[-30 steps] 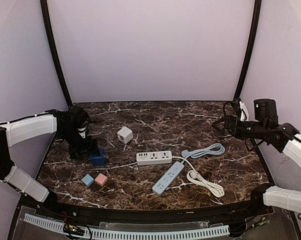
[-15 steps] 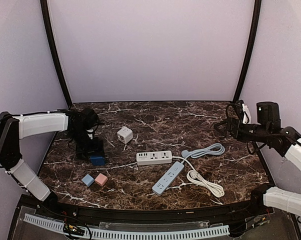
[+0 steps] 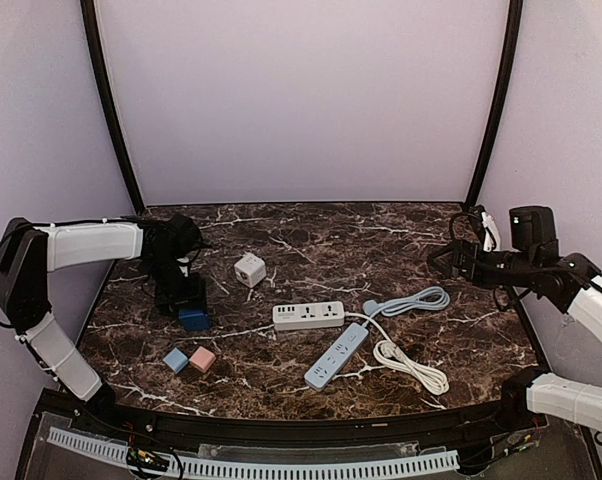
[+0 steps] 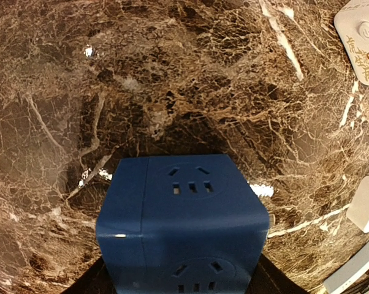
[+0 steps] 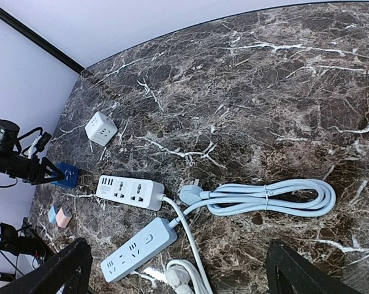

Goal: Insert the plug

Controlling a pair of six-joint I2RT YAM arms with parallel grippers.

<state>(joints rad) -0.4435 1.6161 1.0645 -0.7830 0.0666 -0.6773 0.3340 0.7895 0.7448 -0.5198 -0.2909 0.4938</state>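
Nothing was plugged in yet, judging by how things lay — the whole job seemed still ahead. The pale blue plug point(image 3: 370, 307) lay loose on the marble table point(image 3: 381, 235), just beside the right end of the white power strip point(image 3: 308, 316) and apart from every socket. Its pale blue cord point(image 5: 276, 197) was bundled in a tied loop stretching off to the right, and it ran back toward the grey-blue power strip point(image 3: 336, 356) nearer the front.

The left gripper point(image 3: 184, 300) was down at the dark blue socket cube point(image 4: 181, 233), far to the left of the plug. Its dark fingers flanked the cube's lower corners in the wrist view, but whether they pinched it could not be told. The right gripper point(image 3: 438, 258) hung above the table's right side with its fingers spread wide and nothing between them — well apart from the plug.
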